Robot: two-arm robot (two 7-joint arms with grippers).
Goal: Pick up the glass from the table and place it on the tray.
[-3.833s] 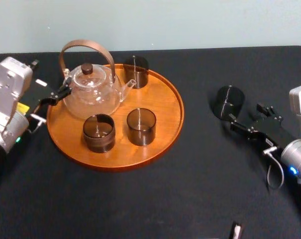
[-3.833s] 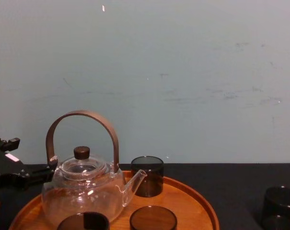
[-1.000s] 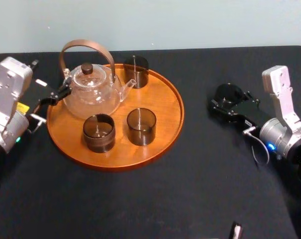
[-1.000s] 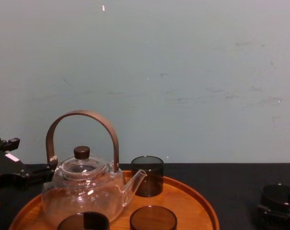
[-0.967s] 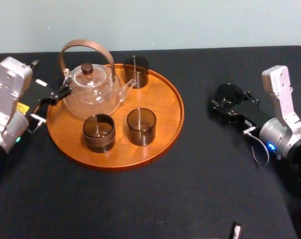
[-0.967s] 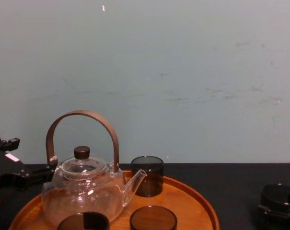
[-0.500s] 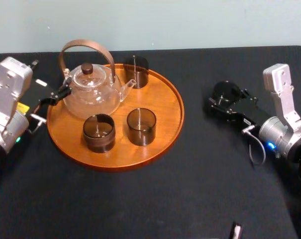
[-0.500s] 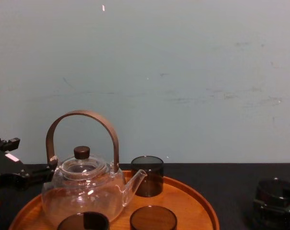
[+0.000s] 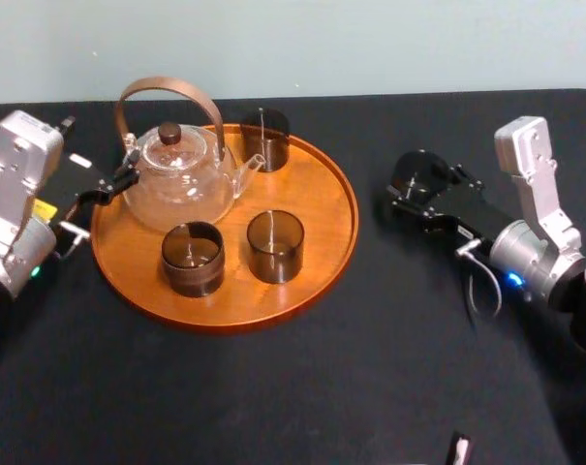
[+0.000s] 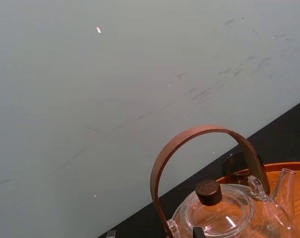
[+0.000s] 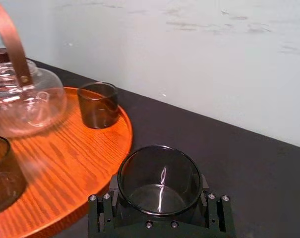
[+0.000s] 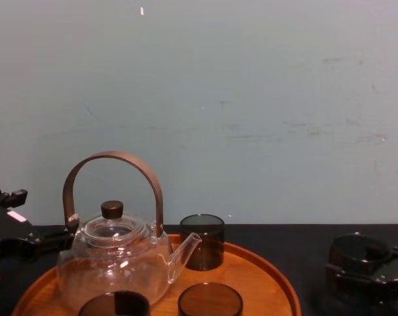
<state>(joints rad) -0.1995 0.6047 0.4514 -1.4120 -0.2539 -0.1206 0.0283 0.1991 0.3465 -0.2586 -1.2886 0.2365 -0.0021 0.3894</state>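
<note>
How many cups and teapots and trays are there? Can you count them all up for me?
Dark glasses: 4, three on the tray (back glass, left glass, middle glass) and one held glass in the right gripper.
Glass teapot: 1.
Tray: 1.
Total: 6.

Tray [image 9: 323,199] glossy grained wood; glass [image 11: 159,184] smoky, shiny; table [image 9: 273,387] matte blk.
</note>
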